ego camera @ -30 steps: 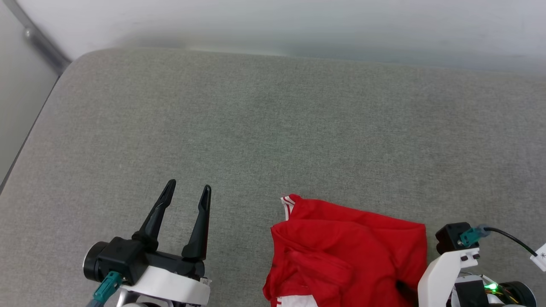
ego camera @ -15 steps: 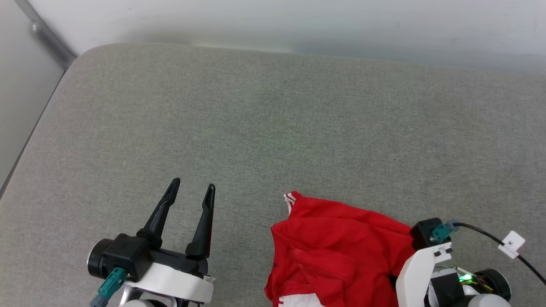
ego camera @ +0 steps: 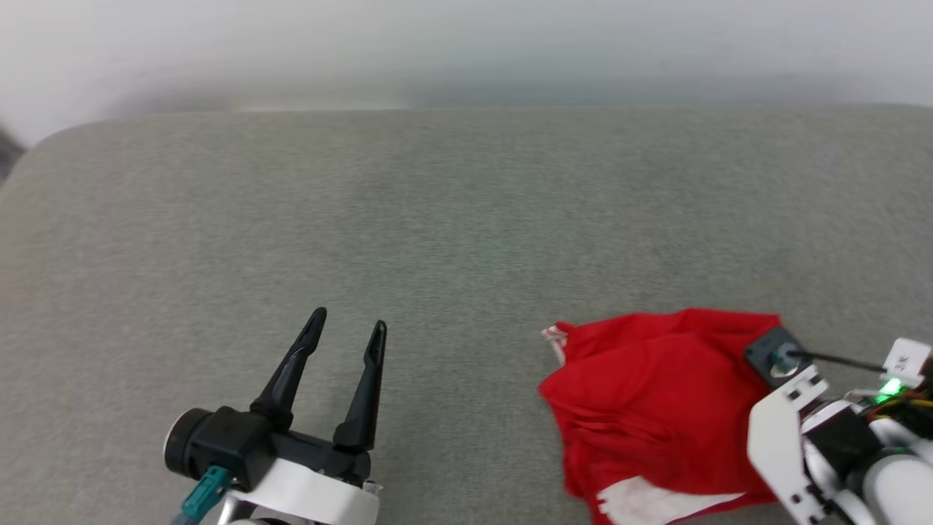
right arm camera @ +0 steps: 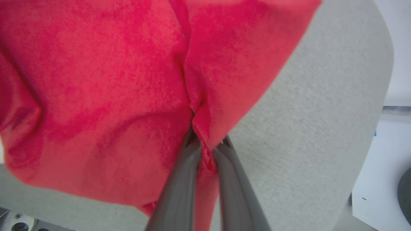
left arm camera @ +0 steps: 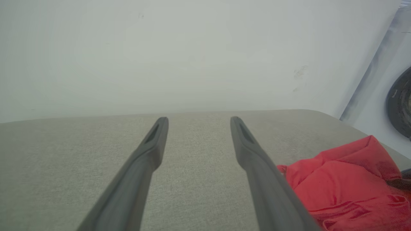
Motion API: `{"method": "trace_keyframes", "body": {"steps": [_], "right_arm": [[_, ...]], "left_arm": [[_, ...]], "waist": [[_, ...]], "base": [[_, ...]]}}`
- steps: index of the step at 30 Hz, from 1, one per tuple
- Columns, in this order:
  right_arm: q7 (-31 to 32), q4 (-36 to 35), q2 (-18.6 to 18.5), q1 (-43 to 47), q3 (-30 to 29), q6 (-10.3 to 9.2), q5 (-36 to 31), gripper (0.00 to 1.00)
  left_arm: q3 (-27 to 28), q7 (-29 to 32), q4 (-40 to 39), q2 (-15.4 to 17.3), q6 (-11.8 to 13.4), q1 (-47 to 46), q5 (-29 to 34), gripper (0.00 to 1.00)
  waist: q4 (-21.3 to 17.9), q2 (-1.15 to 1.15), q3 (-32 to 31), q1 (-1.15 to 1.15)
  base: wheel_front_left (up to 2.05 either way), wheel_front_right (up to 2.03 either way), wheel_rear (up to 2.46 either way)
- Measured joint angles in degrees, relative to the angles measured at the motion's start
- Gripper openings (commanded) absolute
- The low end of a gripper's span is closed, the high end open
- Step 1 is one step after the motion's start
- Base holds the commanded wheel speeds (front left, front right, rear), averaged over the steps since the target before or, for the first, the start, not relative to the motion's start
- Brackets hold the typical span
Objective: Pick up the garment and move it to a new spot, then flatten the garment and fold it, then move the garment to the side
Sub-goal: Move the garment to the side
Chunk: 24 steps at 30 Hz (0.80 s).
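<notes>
The garment is a red shirt with a white patch at its near edge. It lies bunched on the grey cushion at the lower right of the head view. My right gripper is shut on a raised fold of the garment, and red cloth is pinched between its fingertips. In the head view the right arm's wrist sits over the shirt's right edge and hides the fingers. My left gripper hovers at the lower left, open and empty. It is well apart from the garment, which lies to its right.
The wide grey cushion stretches away to a white wall. Its rounded edge shows at the far left. A black cable with a white tag trails from the right wrist. A dark round thing on a white panel stands beyond the cushion's right end.
My right gripper closed on a fold of the garment, and the cloth has bunched up around it. The head camera has swung, shifting the whole picture. The left gripper stays open.
</notes>
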Motion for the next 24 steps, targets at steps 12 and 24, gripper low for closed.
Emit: {"method": "trace_keyframes", "body": {"steps": [12,24], "right_arm": [[-1.3,-1.1,-17.6,-9.2,-0.1,-0.01,0.1,0.0],[-13.7,15.6,-18.6,-13.6,-14.9,-0.01,-3.4,0.0]], "left_arm": [[-7.8,0.0,-2.9,1.3,0.0,-6.4,0.9,1.0],[-11.0,0.0,-5.7,6.0,-0.1,-14.0,1.6,1.0]], "waist": [[-10.1,0.0,7.4,0.0],[-14.6,0.0,20.0,0.01]], "base": [[0.0,0.0,0.0],[0.0,0.0,0.0]]}}
